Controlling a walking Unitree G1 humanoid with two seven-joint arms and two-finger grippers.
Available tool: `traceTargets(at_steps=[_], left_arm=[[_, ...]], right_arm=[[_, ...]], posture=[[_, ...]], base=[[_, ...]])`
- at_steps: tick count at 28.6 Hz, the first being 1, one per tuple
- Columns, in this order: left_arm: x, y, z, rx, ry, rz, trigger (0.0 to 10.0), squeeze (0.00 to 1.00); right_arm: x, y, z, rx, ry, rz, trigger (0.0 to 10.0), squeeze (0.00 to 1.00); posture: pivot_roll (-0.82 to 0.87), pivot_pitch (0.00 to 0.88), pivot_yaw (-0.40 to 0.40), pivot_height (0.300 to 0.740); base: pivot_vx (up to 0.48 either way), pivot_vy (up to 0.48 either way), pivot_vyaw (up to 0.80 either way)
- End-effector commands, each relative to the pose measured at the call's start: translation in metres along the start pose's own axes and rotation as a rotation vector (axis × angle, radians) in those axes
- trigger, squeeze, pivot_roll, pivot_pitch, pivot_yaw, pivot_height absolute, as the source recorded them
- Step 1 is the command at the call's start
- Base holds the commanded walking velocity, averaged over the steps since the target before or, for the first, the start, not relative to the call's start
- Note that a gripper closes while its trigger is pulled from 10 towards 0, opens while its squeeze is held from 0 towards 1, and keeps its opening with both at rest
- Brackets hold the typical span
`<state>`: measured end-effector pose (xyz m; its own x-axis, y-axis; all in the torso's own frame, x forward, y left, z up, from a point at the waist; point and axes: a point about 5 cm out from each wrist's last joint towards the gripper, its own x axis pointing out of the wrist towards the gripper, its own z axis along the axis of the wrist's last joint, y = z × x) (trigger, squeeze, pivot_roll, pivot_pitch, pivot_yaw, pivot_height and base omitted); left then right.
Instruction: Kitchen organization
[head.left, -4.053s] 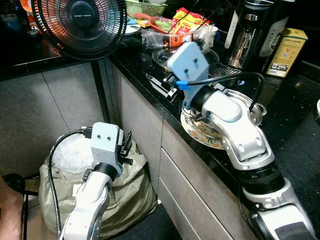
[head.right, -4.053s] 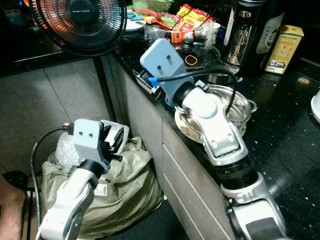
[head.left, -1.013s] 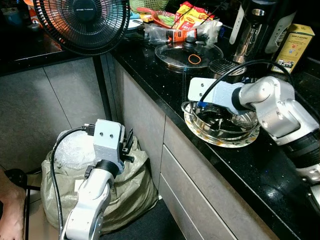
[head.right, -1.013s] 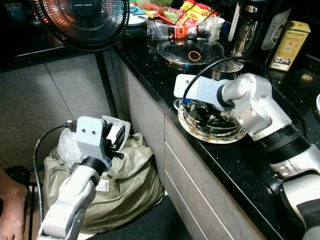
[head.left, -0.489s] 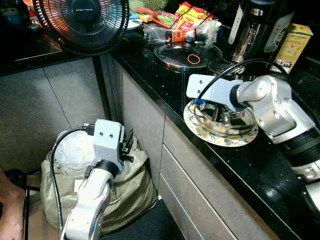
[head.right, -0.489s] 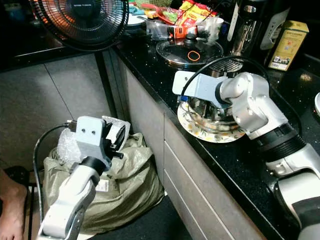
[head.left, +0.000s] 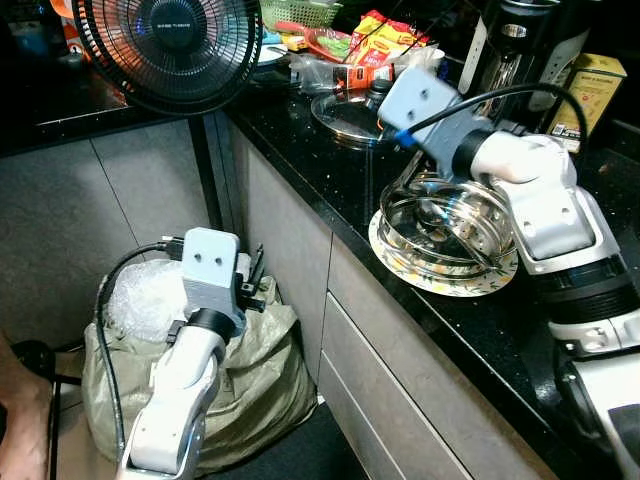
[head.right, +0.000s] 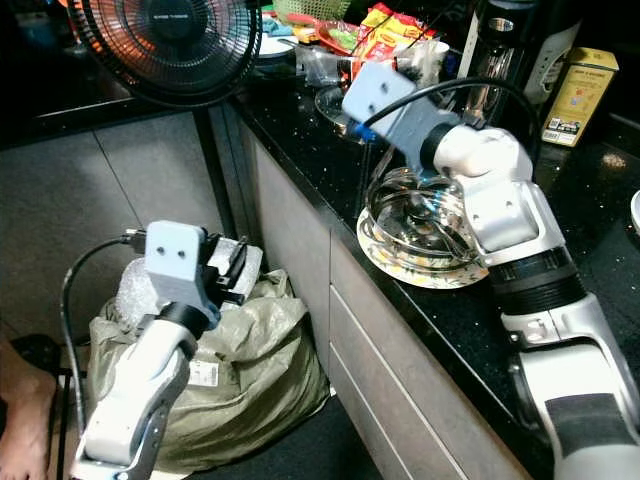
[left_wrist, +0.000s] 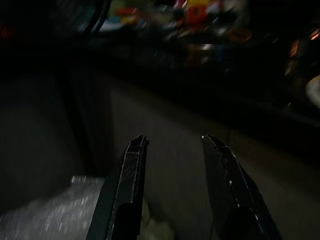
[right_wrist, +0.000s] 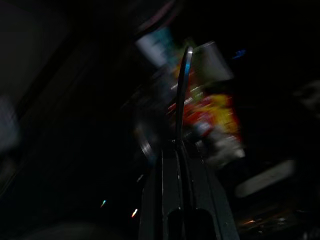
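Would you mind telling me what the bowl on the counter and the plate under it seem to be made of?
The bowl looks like polished stainless steel: silvery, with mirror-like ringed reflections. The plate beneath it looks like glazed ceramic, possibly melamine: pale, glossy, with a printed floral rim. The right gripper pinches a thin shiny piece, apparently a utensil's handle.

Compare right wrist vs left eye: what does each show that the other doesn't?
Right wrist: the right gripper clamped on a thin metal piece, a utensil's handle seen edge-on. Left eye: the whole bowl over the floral plate, the fan, and the left gripper idle above the sack. Both: bright snack packets, blurred in the wrist view.
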<state>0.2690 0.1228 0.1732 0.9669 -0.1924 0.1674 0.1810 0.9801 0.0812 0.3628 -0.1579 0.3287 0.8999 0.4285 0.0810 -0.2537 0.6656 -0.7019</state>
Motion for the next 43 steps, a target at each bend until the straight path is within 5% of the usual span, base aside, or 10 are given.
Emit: traceTargets(at_steps=[1, 4, 5, 7, 9, 20, 30, 38, 42, 43], left_arm=[[0.004, -0.002, 0.017, 0.039, -0.076, -0.025, 10.0, 0.0], [0.008, -0.001, 0.033, 0.067, -0.137, -0.035, 10.0, 0.0], [0.01, 0.0, 0.041, 0.084, -0.167, -0.039, 10.0, 0.0], [0.012, 0.001, 0.047, 0.096, -0.187, -0.042, 10.0, 0.0], [0.016, 0.006, 0.061, 0.117, -0.239, -0.037, 10.0, 0.0], [0.023, 0.026, 0.09, 0.214, -0.325, -0.028, 10.0, 0.0], [0.026, 0.036, 0.092, 0.323, -0.311, -0.069, 10.0, 0.0], [0.028, 0.042, 0.078, 0.475, -0.231, -0.199, 10.0, 0.0], [0.03, 0.032, 0.074, 0.687, -0.234, -0.268, 10.0, 0.0], [0.032, 0.022, 0.078, 0.757, -0.298, -0.263, 10.0, 0.0]], right_arm=[[-0.005, -0.014, 0.009, 0.054, -0.084, -0.114, 0.0, 0.0], [-0.01, -0.025, 0.009, 0.135, -0.13, -0.228, 0.0, 0.0], [-0.013, -0.031, 0.007, 0.184, -0.14, -0.29, 3.0, 0.0], [-0.015, -0.035, 0.005, 0.216, -0.146, -0.331, 3.0, 0.0], [-0.017, -0.037, 0.001, 0.277, -0.164, -0.377, 10.0, 0.0], [-0.029, -0.028, -0.014, 0.329, -0.183, -0.495, 10.0, 0.0], [-0.032, -0.018, -0.004, 0.4, -0.291, -0.402, 10.0, 0.0], [-0.036, -0.01, 0.016, 0.483, -0.435, -0.297, 10.0, 0.0], [-0.037, -0.007, 0.019, 0.489, -0.449, -0.277, 10.0, 0.0], [-0.036, -0.006, 0.02, 0.492, -0.447, -0.271, 10.0, 0.0]], posture=[[0.07, 0.0, -0.013, 0.74], [0.07, 0.0, -0.013, 0.74], [0.07, 0.0, -0.012, 0.74], [0.07, 0.0, -0.012, 0.74], [0.07, 0.0, -0.01, 0.74], [0.07, 0.0, -0.009, 0.74], [0.06, 0.0, -0.011, 0.74], [0.06, 0.0, -0.011, 0.74], [0.06, 0.0, -0.013, 0.74], [0.06, 0.0, -0.011, 0.74]], base=[[0.0, 0.0, 0.0], [0.0, 0.0, 0.0], [0.0, 0.0, 0.0], [0.0, 0.0, 0.0], [0.0, 0.0, -0.62], [0.0, 0.0, -0.8], [0.0, 0.0, -0.56], [0.0, 0.0, 0.0], [0.0, 0.0, 0.0], [0.0, 0.0, 0.0]])
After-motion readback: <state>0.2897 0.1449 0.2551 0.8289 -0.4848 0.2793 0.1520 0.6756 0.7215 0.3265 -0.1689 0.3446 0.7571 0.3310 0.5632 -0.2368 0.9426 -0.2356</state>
